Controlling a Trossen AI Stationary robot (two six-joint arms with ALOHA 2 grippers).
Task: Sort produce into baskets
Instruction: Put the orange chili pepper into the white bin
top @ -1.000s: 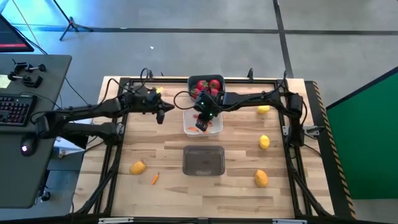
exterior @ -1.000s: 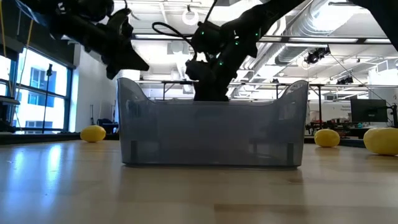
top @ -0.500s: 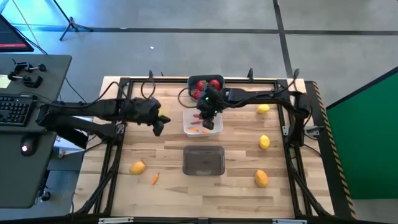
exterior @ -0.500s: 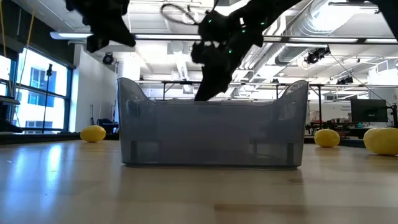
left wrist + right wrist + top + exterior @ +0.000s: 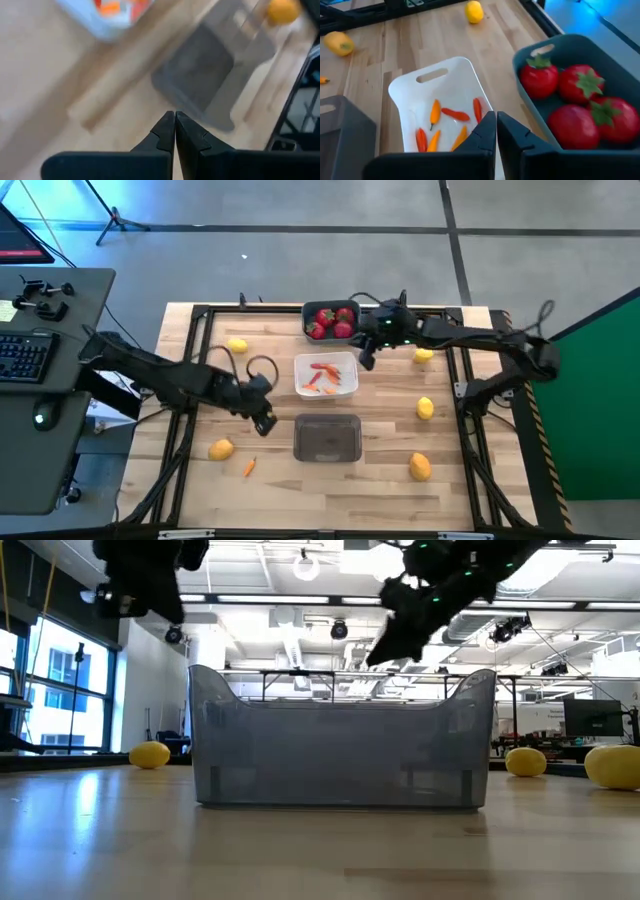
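Two dark arms, looping black cables, seemingly green lights

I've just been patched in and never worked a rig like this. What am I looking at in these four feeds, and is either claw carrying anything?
Two dark robot arms work over a wooden table. One camera looks straight down, one sits at table height, one rides each wrist. The left claw and right claw are both shut and empty. In a row stand a dark blue-grey plastic bin of red strawberries, a white bin of small red and orange chili peppers, and an empty translucent grey bin. Yellow lemons and one orange chili pepper lie loose.
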